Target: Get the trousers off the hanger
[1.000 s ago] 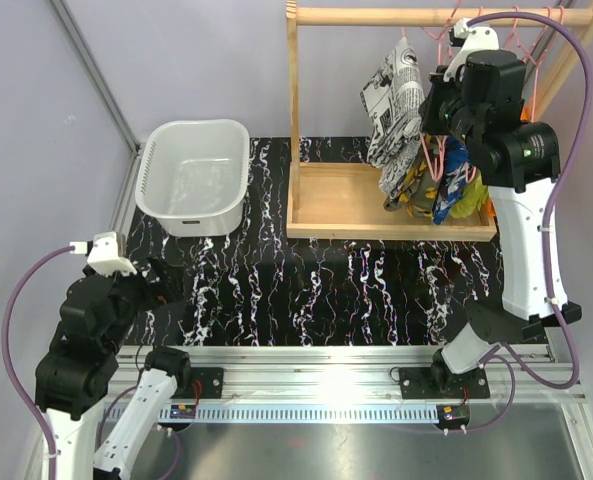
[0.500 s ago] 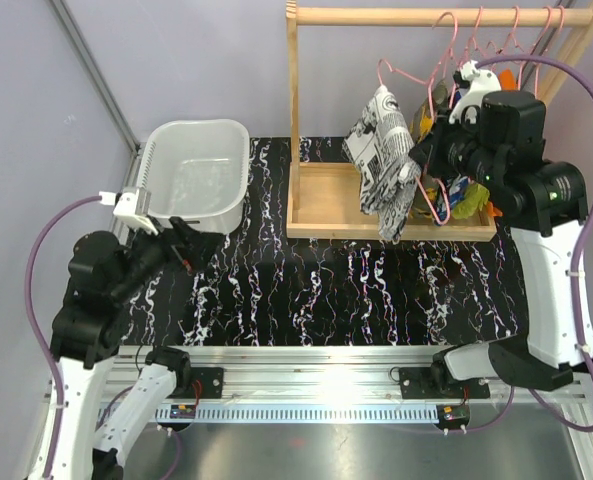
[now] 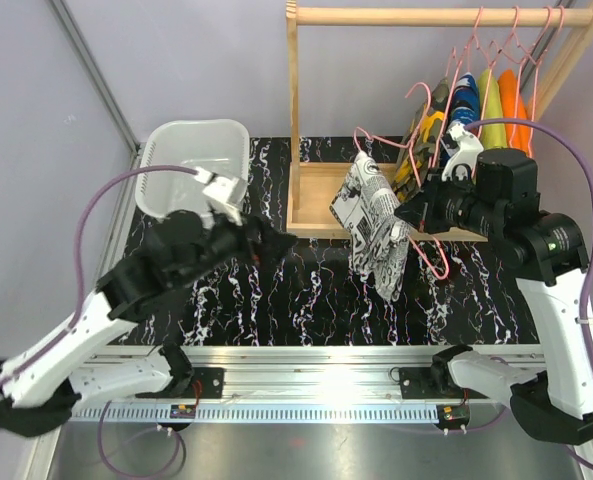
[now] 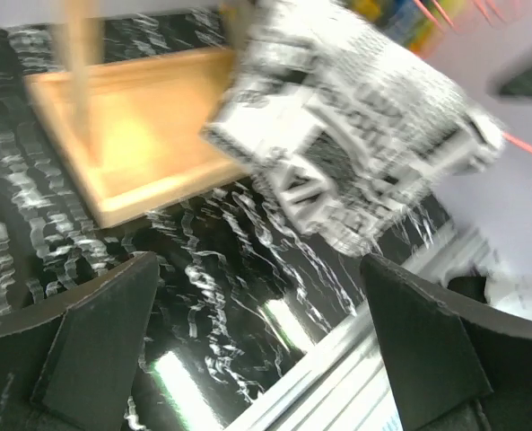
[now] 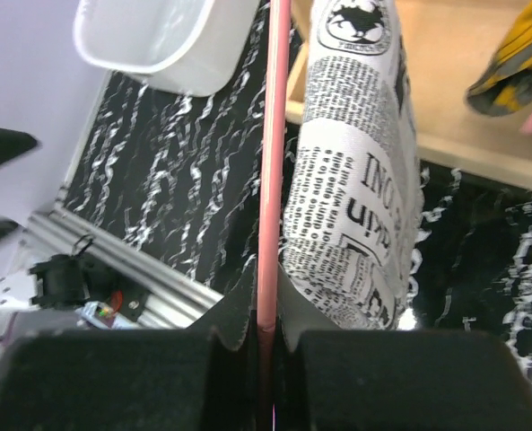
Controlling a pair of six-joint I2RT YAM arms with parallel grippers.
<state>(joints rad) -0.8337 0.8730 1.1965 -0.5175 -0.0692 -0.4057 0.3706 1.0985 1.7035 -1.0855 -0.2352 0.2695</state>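
My right gripper [image 5: 267,337] is pinched tight on the pink hanger [image 5: 273,180]. It holds the newsprint trousers [image 3: 374,225] clear of the rack [image 3: 396,16], so my left gripper [image 3: 271,243], spread wide, can meet them at its 3 o'clock. Overhead, the camouflage trousers [image 3: 423,135] and blue trousers [image 3: 465,100] hang at 1 o'clock. My right wrist view and the overhead view show the clamped wire.
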